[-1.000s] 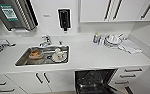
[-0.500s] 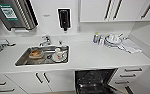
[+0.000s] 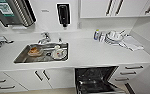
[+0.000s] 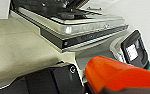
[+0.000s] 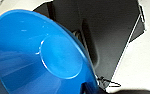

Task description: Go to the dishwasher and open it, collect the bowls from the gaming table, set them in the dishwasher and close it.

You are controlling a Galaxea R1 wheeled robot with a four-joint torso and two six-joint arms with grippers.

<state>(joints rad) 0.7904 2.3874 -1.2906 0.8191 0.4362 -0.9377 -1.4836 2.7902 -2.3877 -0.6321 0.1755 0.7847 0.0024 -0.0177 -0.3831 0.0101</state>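
we're looking down over the white counter (image 3: 91,53), and the dishwasher (image 3: 94,80) sits open below it, to the right of the sink (image 3: 42,53), its dark inside on show. at our left wrist an orange bowl (image 4: 116,73) rides close in front of the lowered dishwasher door, though we cannot tell how the left pincer stands. at our right wrist a blue bowl (image 5: 41,55) looms large and tilted, our own dark body behind it; we cannot tell that pincer's state either. stacked dishes (image 3: 114,37) rest on the counter's far right.
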